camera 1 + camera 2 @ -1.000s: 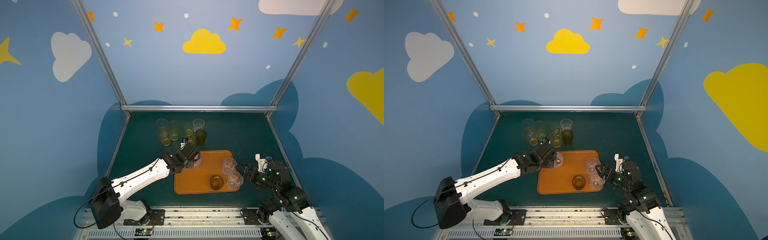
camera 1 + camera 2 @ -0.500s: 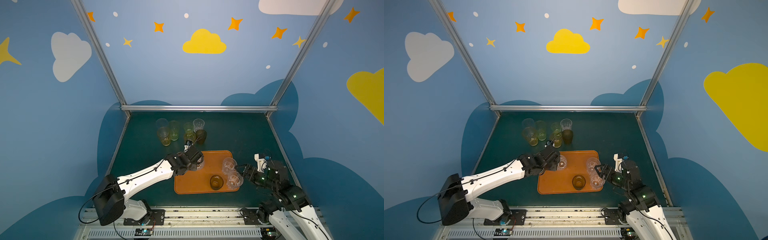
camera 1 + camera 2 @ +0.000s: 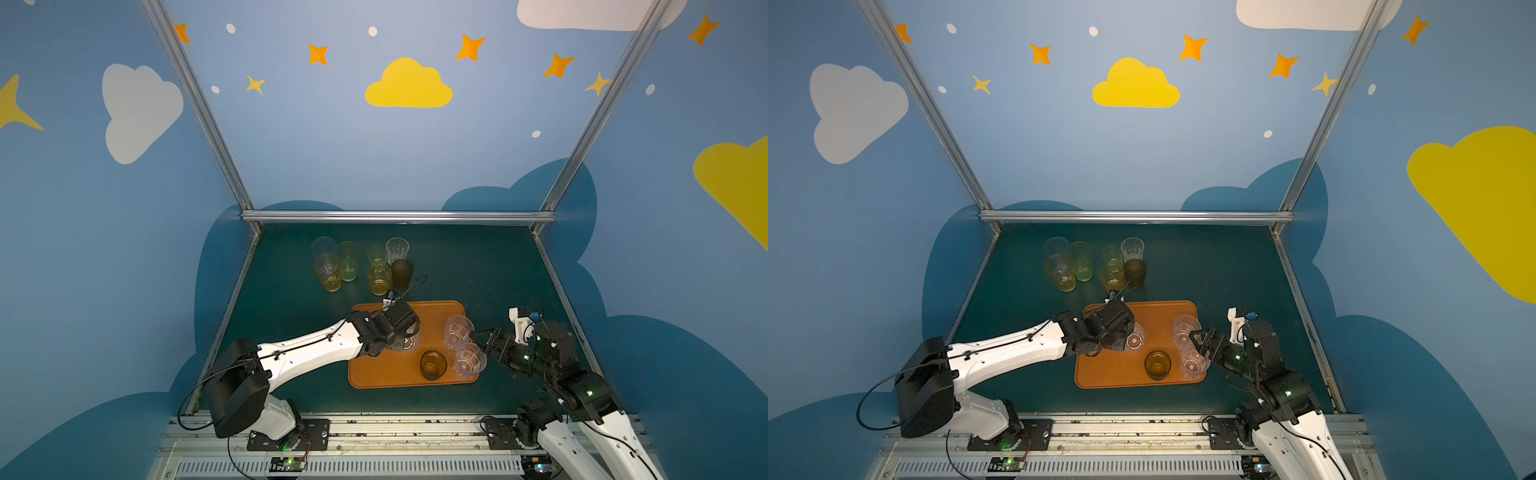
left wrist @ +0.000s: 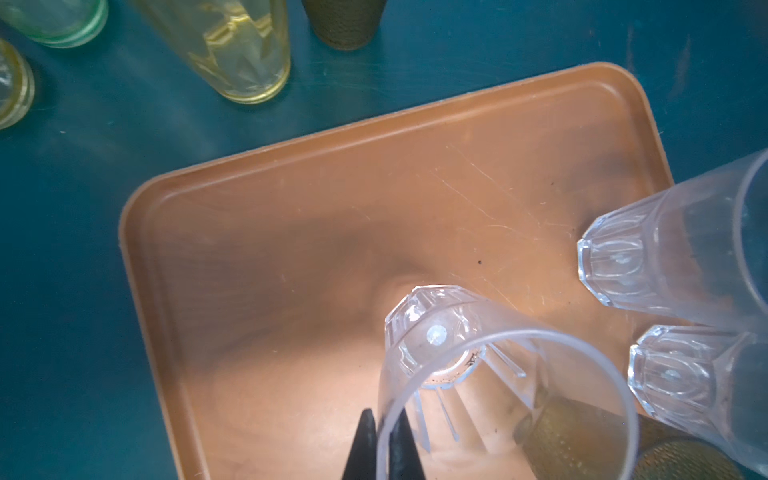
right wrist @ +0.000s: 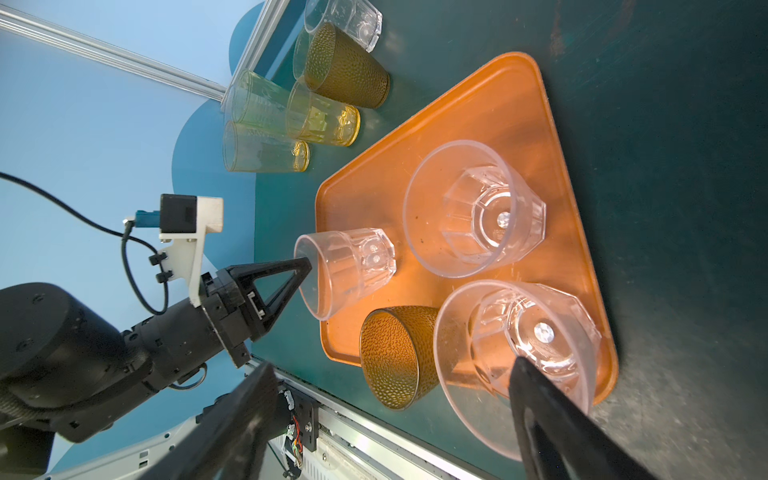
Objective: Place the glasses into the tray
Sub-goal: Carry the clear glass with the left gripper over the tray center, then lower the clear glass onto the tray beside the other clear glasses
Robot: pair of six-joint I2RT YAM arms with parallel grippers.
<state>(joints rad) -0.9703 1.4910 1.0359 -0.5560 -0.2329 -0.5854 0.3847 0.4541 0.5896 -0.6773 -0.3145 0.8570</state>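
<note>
The dark green table (image 3: pixel 478 266) carries the orange tray (image 3: pixel 432 316) near its front edge. Seven tinted and clear glasses (image 3: pixel 348 259) stand bunched toward the table's back edge, off the tray. On the tray, two clear faceted glasses (image 3: pixel 457 330) stand along its right edge and a dark brown glass (image 3: pixel 433 363) stands at its front edge. My left gripper (image 4: pixel 382 440) is pinched tight on the rim of another clear glass (image 4: pixel 436 336) over the tray's left half; whether its base touches, I cannot tell. My right gripper (image 3: pixel 482 341) hangs spread wide just beside the tray's right edge.
</note>
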